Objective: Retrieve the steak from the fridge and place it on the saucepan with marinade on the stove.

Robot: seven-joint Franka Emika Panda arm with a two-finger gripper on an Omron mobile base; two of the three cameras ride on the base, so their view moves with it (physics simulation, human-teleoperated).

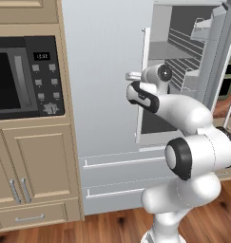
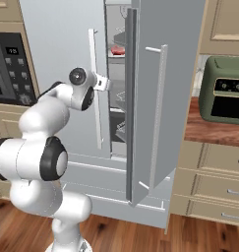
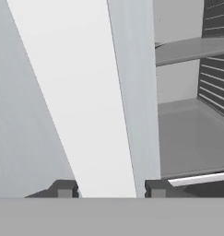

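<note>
Arm point(image 1: 183, 142) built of glossy white rounded shells, bulbous at each joint. Joints ringed by black bands; round white end caps set inside rings. Thin dashed seam lines seen across large shells near base. Wrist link point(image 1: 143, 96) partly black, with white patch on side. Dark circular cap with pale centre at wrist end point(image 2: 78, 76). Small pale grey flange block beyond it. Gripper point(image 3: 111, 189) finger tips small, dark grey, square-edged.
</note>
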